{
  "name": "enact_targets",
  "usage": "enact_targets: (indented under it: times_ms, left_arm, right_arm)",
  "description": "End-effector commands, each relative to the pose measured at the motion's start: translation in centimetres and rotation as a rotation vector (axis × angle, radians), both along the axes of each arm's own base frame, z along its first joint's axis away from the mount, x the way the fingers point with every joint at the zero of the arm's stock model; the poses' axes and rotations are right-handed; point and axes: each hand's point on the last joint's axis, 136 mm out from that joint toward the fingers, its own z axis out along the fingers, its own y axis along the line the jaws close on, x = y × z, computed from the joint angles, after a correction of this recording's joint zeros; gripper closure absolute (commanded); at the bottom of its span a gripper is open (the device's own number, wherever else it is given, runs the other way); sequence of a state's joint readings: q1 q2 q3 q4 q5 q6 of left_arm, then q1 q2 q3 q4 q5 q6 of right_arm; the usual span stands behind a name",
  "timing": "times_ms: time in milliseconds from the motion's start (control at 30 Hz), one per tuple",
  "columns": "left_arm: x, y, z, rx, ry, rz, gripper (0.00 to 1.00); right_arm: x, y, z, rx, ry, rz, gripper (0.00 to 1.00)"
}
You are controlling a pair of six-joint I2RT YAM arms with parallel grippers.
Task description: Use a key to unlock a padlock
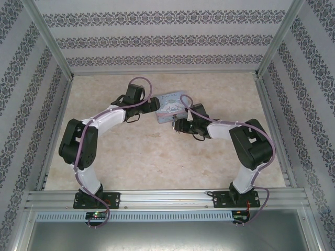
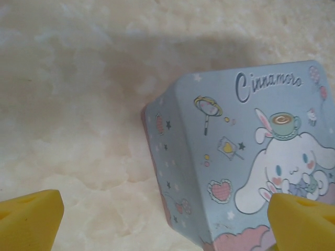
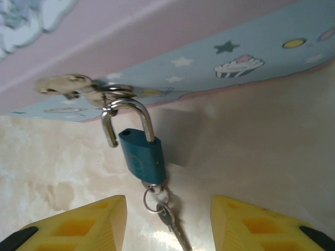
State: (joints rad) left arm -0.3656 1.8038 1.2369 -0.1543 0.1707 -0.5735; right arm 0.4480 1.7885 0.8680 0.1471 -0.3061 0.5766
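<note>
The padlock [image 3: 144,157] hangs off the tin's [image 3: 251,57] hasp [image 3: 99,94], keys [image 3: 171,224] dangling below. It's small, light, slick and will swing, so pinch the body's flat sides. Right gripper [image 3: 168,209] gapes empty beneath it; left gripper [image 2: 167,225] is open too, beside the tin

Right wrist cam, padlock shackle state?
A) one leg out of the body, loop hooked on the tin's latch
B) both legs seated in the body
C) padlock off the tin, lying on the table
A: the left leg of the shackle hangs free beside the padlock body, and its loop passes through the latch on the tin.
</note>
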Motion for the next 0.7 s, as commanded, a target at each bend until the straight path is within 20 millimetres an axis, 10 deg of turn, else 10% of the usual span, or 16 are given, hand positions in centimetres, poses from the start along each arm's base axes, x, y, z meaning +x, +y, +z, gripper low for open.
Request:
enact_targets:
  times_ms: [0, 667]
  left_arm:
    - [0.5, -0.8, 0.6, -0.042, 0.005, -0.027, 0.0]
    - [1.3, -1.7, -0.2, -0.075, 0.027, -0.032, 0.0]
  right_arm:
    - [1.4, 1.0, 0.5, 0.001, -0.05, 0.015, 0.53]
    - [1.3, 2.7, -1.2, 0.026, -0.018, 0.052, 0.61]
